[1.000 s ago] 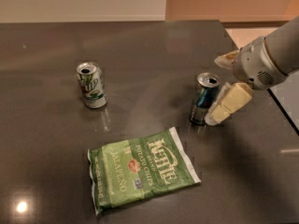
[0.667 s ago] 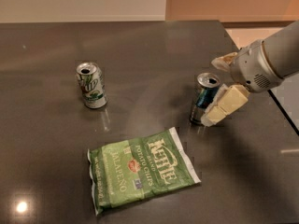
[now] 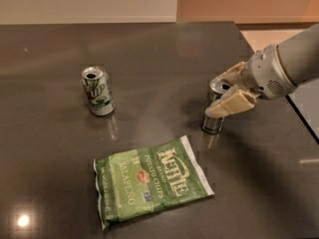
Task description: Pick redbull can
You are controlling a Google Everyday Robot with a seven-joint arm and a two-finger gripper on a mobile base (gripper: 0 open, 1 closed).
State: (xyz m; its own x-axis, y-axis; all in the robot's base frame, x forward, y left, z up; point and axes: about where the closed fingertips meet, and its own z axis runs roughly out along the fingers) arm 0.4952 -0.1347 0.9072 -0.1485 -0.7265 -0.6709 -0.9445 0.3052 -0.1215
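The redbull can [image 3: 213, 123] is a slim can with a blue and silver body and a silver top. It stands upright on the dark table [image 3: 149, 59], right of centre. My gripper [image 3: 225, 89] comes in from the right at the can's top. It is open, with one cream finger in front of the can's upper part and the other behind its rim. The can still rests on the table.
A white-and-green soda can [image 3: 97, 91] stands upright at the left. A green Kettle chips bag [image 3: 152, 182] lies flat near the front, just left of and below the redbull can. The table's right edge [image 3: 301, 121] runs close behind my arm.
My gripper has moved left, from beside the can to straddling its top. The can, the soda can and the bag have not moved.
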